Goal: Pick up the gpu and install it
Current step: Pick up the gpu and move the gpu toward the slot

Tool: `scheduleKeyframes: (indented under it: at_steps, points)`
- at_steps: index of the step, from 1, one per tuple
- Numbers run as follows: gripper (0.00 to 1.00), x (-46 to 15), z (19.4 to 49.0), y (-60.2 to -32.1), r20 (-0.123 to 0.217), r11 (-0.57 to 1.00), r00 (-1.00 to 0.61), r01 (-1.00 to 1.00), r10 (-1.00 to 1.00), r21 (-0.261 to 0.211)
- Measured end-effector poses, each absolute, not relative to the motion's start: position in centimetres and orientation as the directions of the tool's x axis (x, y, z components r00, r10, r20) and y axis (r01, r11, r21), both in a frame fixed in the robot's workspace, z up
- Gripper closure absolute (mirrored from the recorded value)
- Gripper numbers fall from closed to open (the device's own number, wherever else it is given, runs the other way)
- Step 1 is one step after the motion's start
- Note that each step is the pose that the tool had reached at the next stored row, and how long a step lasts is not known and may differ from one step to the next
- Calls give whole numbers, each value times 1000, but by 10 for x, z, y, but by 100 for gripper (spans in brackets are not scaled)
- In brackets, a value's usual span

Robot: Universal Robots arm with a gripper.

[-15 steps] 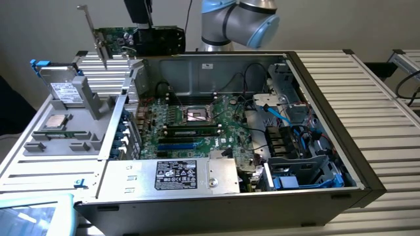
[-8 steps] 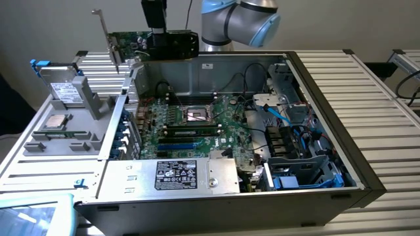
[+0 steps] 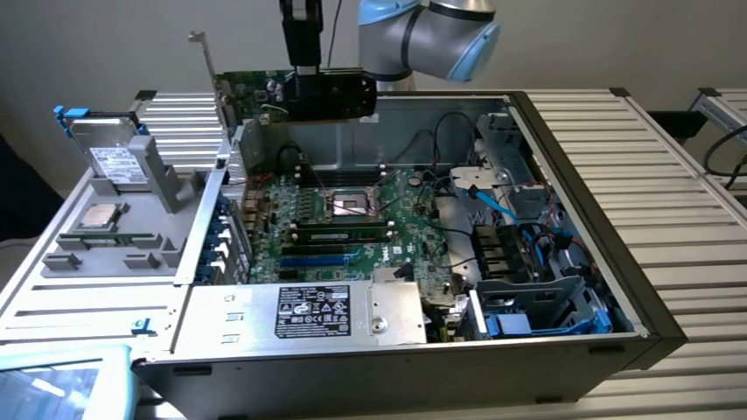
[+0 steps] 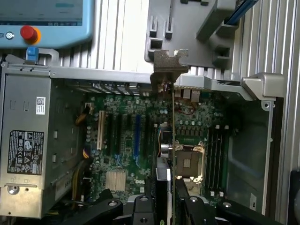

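Above the open computer case [image 3: 571, 175], the gripper [image 3: 306, 80] pinches the gpu [image 3: 332, 96] by its upper edge, jaws pressed on board and black shroud. The card hangs upright, its silver bracket [image 3: 206, 61] toward the case's rear wall. In the wrist view the card's thin edge runs beside the processor socket [image 4: 190, 161], apart from the expansion slots [image 4: 136, 133]. Doing this step well, I judge, means holding the card plumb, with its edge parallel to a slot and the bracket matched to a rear opening before any downward push.
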State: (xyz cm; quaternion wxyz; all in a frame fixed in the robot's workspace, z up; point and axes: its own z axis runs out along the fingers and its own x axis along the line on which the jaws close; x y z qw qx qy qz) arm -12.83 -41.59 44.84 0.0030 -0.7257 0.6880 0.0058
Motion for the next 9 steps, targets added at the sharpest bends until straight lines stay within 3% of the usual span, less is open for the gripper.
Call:
scheduleKeyframes:
  at_steps: [9]
  points:
    - [72,-127,435,-419,-13,-16,16,-1000,-1000,4]
